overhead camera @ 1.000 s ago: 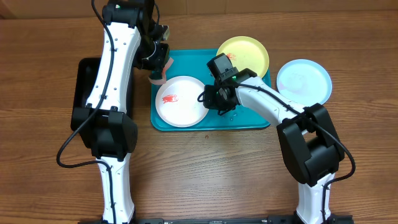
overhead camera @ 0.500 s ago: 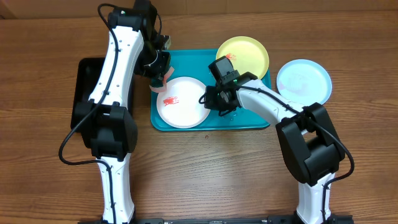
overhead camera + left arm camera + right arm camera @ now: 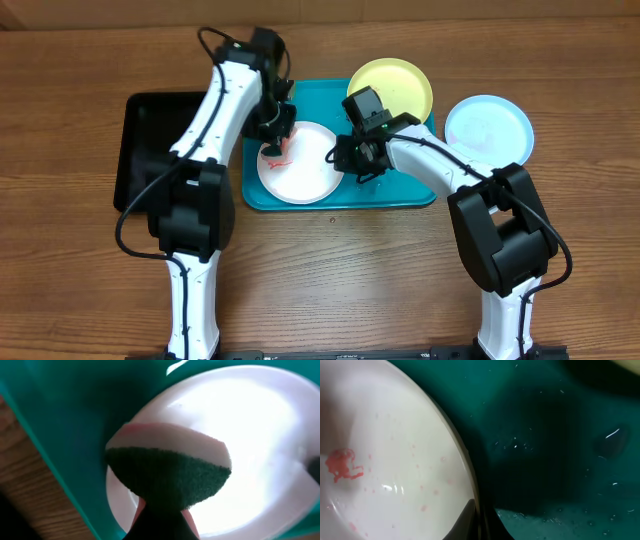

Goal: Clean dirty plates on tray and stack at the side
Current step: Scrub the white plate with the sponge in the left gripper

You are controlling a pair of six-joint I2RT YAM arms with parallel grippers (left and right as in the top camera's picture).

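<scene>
The white plate (image 3: 305,175) lies on the turquoise tray (image 3: 320,100), with a red smear (image 3: 281,157) near its left side. My left gripper (image 3: 277,138) is shut on a pink sponge with a green scouring face (image 3: 167,477), held over the plate's (image 3: 250,435) left part. My right gripper (image 3: 346,156) is shut on the white plate's right rim (image 3: 470,495); the right wrist view shows the smear (image 3: 342,465) and pink specks. A yellow-green plate (image 3: 392,88) rests on the tray's far right corner. A pale blue plate (image 3: 488,130) sits on the table to the right.
A black tray (image 3: 150,150) lies left of the turquoise tray, partly under my left arm. Wet droplets glisten on the tray floor (image 3: 560,435). Bare wooden table (image 3: 330,270) stretches in front of the tray.
My left arm swung right and brought the sponge from the tray's left edge onto the white plate. My right gripper closed on the plate's rim.
</scene>
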